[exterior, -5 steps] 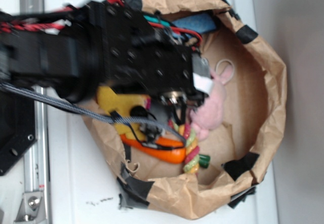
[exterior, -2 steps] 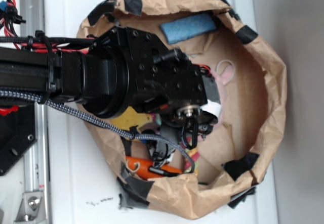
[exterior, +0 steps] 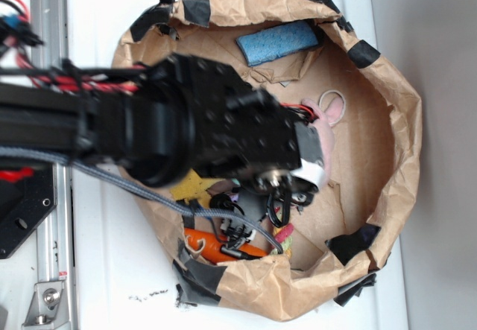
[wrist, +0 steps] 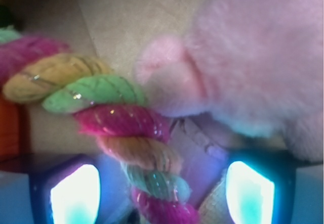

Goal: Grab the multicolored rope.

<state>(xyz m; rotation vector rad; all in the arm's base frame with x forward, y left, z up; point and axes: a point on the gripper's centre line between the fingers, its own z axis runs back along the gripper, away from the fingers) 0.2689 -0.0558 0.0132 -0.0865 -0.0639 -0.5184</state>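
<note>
Paper basin (exterior: 395, 121); only wrist view shows multicolored rope (wrist: 116, 118) clearly.

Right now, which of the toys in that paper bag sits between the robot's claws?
The twisted multicolored rope: its pink, yellow and green strands run down between the two fingers of the gripper. The pink plush bunny sits off to one side.

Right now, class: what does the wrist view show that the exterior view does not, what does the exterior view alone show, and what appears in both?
Only the wrist view shows the multicolored rope's twisted pink, yellow and green strands close up, running between the gripper's two glowing fingers, beside the pink plush bunny's fur.

Only the exterior view shows the blue sponge and the black arm.

Both show rope and bunny, though the arm mostly hides them outside.
</note>
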